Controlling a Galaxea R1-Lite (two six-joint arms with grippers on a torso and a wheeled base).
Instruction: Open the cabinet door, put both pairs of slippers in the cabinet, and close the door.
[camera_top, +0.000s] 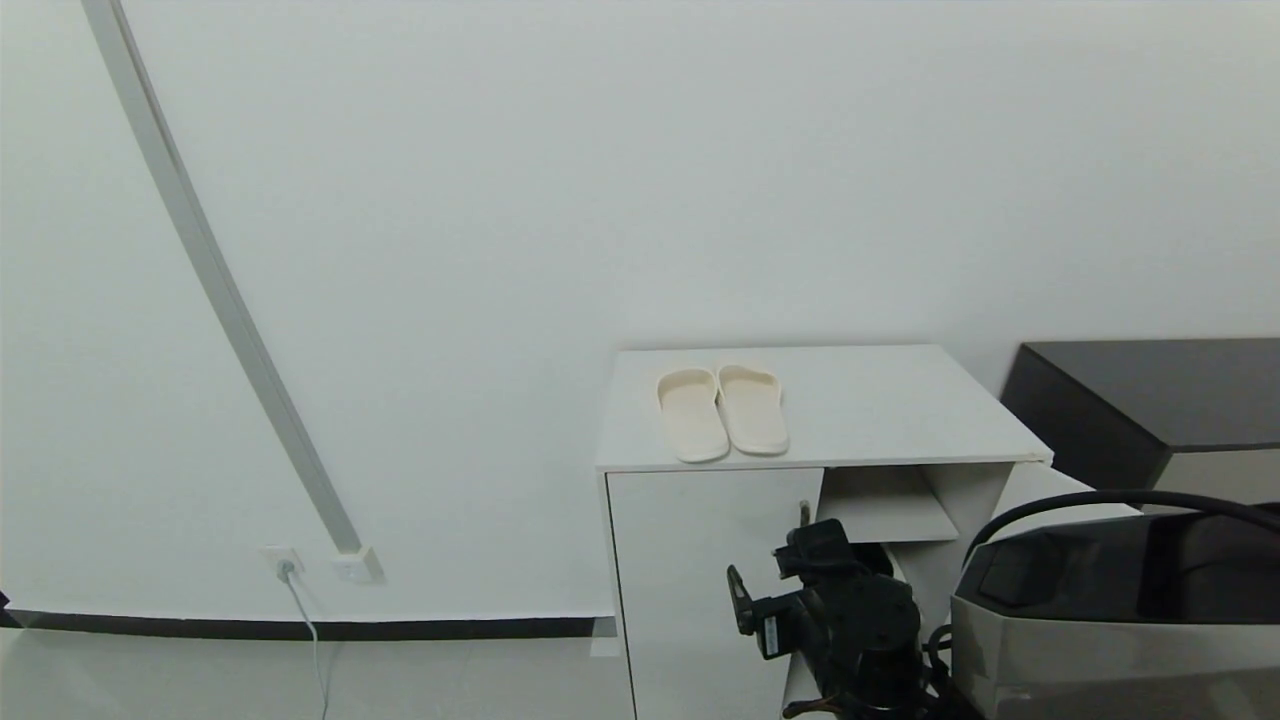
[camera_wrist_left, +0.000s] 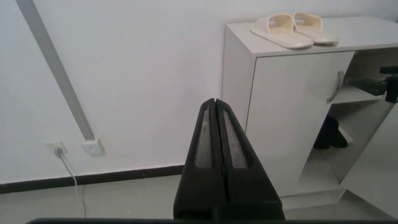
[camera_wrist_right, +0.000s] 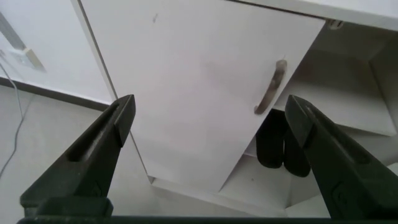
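the right gripper (camera_wrist_right: 209, 106) stood wide open near the handle (camera_wrist_right: 272, 87) of the cabinet door (camera_wrist_right: 186, 74); the left gripper (camera_wrist_left: 216, 109) was closed and empty. cream slippers (camera_top: 722, 412) lay on the cabinet top (camera_top: 880, 400), dark slippers (camera_wrist_right: 280, 146) inside

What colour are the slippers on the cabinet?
The slippers are cream, clearest in the head view.

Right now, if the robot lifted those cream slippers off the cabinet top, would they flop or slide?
The cream slippers look moulded in one thick piece, so probably light and only slightly bendy. Lying flat on the smooth cabinet top, they'd likely slide if nudged, not tip.
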